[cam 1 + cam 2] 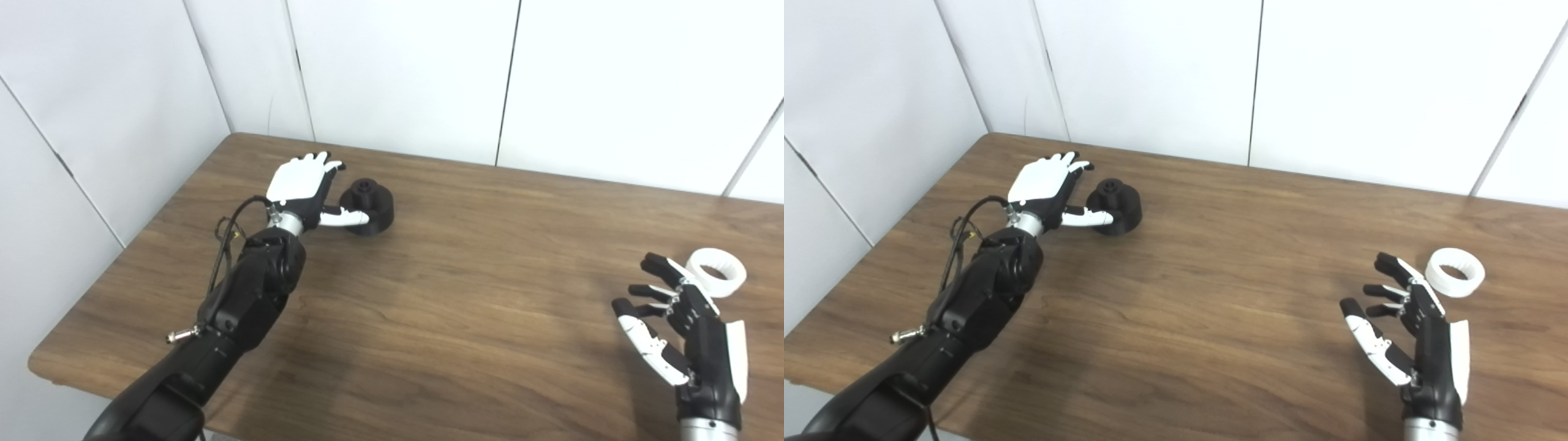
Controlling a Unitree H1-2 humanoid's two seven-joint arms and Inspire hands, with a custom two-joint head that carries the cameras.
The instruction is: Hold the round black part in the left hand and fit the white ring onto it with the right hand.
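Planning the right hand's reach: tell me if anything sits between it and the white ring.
Nothing visible does. The right hand is open just short of the white ring, with only bare table between them.

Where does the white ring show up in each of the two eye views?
Left eye view: the white ring lies near the right edge, just beyond the right hand.
Right eye view: the ring sits further in from the right edge, again just past that hand.
Shared landmark: the round black part by the left hand, far left.
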